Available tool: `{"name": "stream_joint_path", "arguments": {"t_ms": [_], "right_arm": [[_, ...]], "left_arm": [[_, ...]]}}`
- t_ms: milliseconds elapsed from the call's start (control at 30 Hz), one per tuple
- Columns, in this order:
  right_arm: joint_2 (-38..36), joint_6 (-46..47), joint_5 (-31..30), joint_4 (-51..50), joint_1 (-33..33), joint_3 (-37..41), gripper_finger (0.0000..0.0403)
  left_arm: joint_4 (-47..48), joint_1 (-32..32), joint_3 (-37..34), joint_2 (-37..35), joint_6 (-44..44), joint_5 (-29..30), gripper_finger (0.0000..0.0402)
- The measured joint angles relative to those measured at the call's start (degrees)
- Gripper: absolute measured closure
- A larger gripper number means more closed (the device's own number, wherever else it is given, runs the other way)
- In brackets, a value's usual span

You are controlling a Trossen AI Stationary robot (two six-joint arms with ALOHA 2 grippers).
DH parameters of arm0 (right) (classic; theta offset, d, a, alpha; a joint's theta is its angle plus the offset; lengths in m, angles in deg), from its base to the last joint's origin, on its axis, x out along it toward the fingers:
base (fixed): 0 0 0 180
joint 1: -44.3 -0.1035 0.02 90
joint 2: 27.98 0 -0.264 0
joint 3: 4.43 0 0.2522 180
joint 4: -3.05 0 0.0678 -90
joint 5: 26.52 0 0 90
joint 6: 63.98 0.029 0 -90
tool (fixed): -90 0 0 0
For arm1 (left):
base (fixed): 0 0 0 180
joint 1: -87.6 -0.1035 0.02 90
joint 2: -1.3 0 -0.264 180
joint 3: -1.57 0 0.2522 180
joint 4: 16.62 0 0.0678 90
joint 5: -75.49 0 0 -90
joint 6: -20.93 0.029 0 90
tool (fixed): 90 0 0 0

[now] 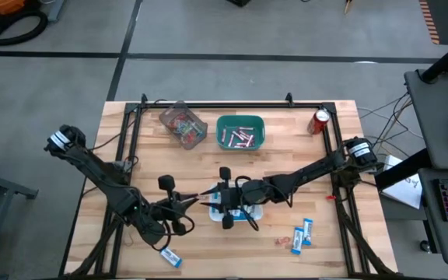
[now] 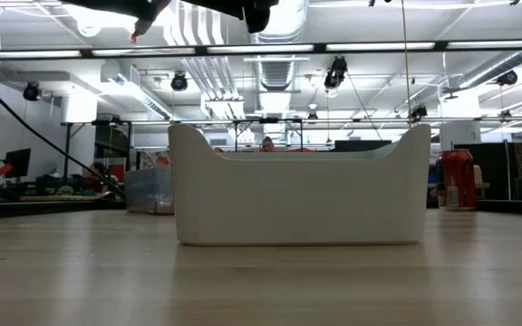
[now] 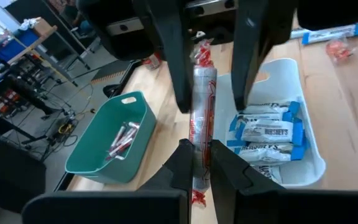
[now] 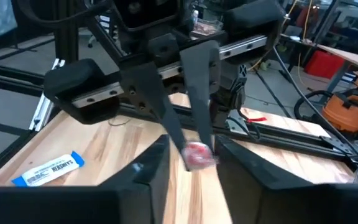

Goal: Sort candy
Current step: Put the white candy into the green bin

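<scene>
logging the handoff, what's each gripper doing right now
left gripper: shut on candy stick
right gripper: fingers either side of the stick's far end, grip cannot be told

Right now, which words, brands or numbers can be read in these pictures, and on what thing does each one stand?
"HERSHEY'S": blue-and-white candy packets in the white bin.
Loose blue-and-white packet on the table: "HERSHEY'S".
Red soda can: too small.
Pinkish-white candy stick: no legible text.
</scene>
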Motion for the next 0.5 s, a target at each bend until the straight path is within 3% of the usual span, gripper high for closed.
{"name": "stream_joint_path", "arguments": {"t_ms": [200, 500], "right_arm": [[0.0, -0.68, -0.23, -0.16, 0.22, 0.0, 0.0361], [0.0, -0.71, -0.22, -0.13, 0.17, 0.0, 0.0366]], "left_arm": [[-0.32, -1.11, 0.0, 0.57, 0.45, 0.29, 0.0393], [-0.6, -1.14, 0.0, 0.57, -0.16, 0.26, 0.0354]]}}
